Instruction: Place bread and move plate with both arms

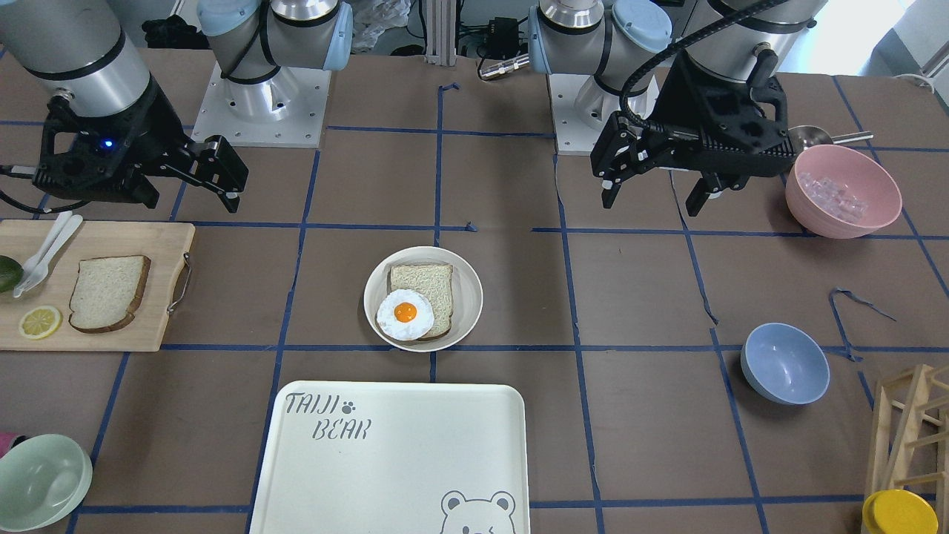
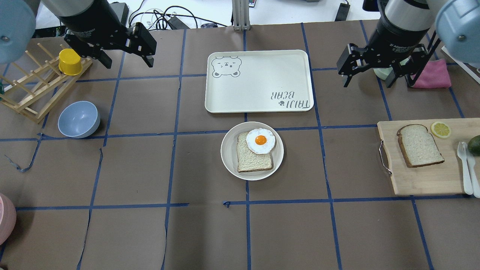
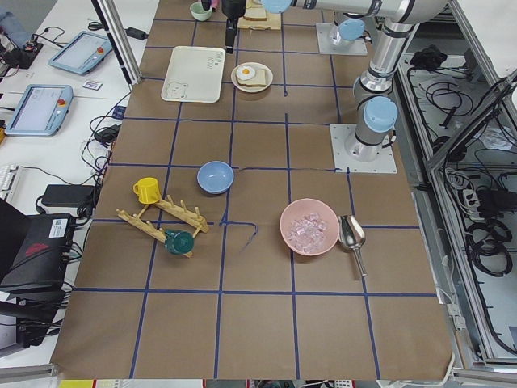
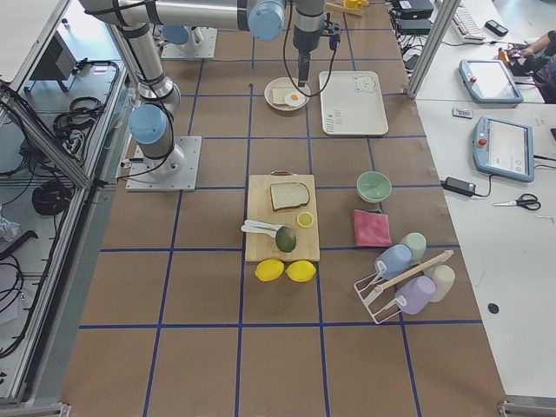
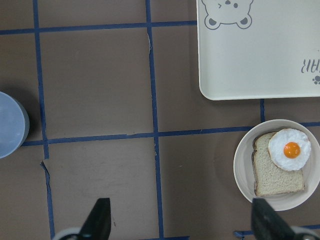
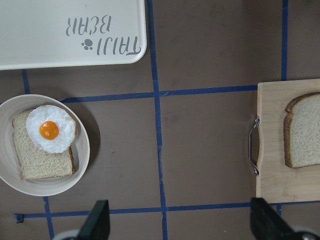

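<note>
— Brown paper with a blue tape grid covers the counter (image 2: 150, 168). What's at the left end, seen from overhead?

— At the far edge a wooden rack (image 2: 33, 93) carries a yellow cup (image 2: 70, 62). A blue bowl (image 2: 78, 119) stands near the rack's closer end.

— And the left claw?

— The left claw (image 2: 127, 62) hangs high above the counter with its fingers spread wide and nothing between them. Its wrist camera looks down on the blue bowl at one side and the plate at the other.

— What's in the middle?

— A cream tray (image 2: 258, 82) with a bear print lies on the far side. Just in front of it, close but not touching, sits the plate (image 2: 228, 157). It holds a thin-crusted slice (image 2: 253, 159), and a fried egg (image 2: 260, 141) overlaps that slice's far right corner.

— Then the right claw?

— The right claw (image 2: 366, 80) is also raised high, wide open and empty. From its wrist camera, the plate is to one side and the cutting board to the other.

— Where's the bread?

— The bread (image 2: 420, 146), with its dark crust, lies flat on the wooden cutting board (image 2: 423, 180) at the right end, well apart from the plate. A lemon slice (image 2: 440, 129) sits just beside its rounded top, and white utensils (image 2: 467, 165) and an avocado (image 2: 474, 144) lie along the board's right edge.
</note>
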Available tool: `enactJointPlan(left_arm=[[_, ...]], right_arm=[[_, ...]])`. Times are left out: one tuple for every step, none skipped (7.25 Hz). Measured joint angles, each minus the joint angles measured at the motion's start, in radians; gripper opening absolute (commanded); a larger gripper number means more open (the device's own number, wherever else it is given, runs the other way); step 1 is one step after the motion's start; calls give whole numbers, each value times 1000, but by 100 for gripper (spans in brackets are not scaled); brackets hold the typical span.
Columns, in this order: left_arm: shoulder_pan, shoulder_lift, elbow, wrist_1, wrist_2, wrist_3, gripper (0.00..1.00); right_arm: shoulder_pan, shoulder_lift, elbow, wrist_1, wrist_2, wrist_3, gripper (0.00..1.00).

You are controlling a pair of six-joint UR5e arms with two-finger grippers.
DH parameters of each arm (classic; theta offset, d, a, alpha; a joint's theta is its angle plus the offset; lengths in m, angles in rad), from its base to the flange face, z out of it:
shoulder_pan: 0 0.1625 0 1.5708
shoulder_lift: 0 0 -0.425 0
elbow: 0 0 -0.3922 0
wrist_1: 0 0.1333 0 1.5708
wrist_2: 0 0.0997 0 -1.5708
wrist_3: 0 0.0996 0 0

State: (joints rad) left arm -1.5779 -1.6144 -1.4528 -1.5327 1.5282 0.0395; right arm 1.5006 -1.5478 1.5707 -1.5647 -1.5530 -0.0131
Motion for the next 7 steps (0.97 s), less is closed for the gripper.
enactJointPlan(left_arm=[[0,0,0,2,0,1,100],[0,0,1,3,0,4,100],[0,1,1,3,0,3,100],[0,1,2,3,0,2,100],[0,0,1,4,0,-1,100],[0,0,1,5,-1,-3,100],[0,0,2,6,-1,-2,100]], right_arm=[[0,0,0,0,-1,0,100],[0,1,0,0,-1,-1,100],[0,3,0,-1,-1,-2,100],[0,6,1,-1,4,-2,100],[-1,10,1,-1,8,-2,100],[-2,11,1,3,3,-1,100],[-3,10,2,11,-2,0,100]])
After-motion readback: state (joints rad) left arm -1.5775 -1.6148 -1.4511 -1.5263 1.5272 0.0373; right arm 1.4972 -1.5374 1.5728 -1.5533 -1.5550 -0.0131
